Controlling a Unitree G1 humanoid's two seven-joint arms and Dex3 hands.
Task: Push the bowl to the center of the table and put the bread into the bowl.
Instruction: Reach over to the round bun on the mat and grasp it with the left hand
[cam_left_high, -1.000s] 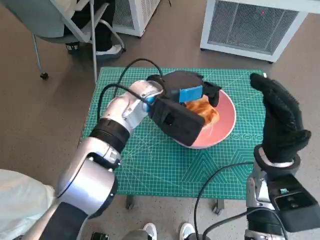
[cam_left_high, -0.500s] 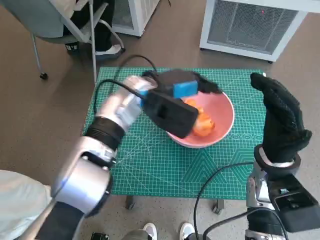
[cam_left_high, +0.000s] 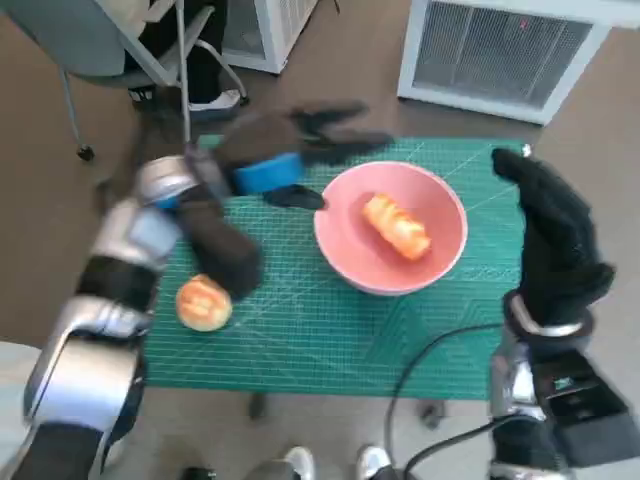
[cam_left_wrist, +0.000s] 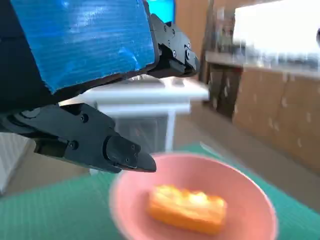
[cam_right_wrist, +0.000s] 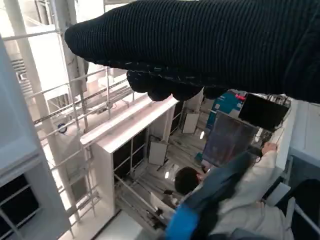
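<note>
A pink bowl (cam_left_high: 440, 262) stands right of the middle of the green mat, and an orange piece of bread (cam_left_high: 396, 226) lies inside it. The left wrist view shows the same bowl (cam_left_wrist: 250, 186) and bread (cam_left_wrist: 186, 207) below my fingers (cam_left_wrist: 85, 137). My left hand (cam_left_high: 285, 155) hovers blurred above the mat to the left of the bowl, fingers spread, holding nothing. A round bun (cam_left_high: 203, 302) lies near the mat's front left. My right hand (cam_left_high: 555, 235) is raised at the table's right edge, fingers straight, empty.
The green cutting mat (cam_left_high: 340, 335) covers the small table. A chair and a person's legs (cam_left_high: 190, 60) are at the back left. A white grille unit (cam_left_high: 500, 50) stands behind the table. A person (cam_right_wrist: 220, 200) shows in the right wrist view.
My left hand has let go of the bread, risen out of the bowl and swung left. The bread now lies in the bowl. The bun at the front left has come into sight.
</note>
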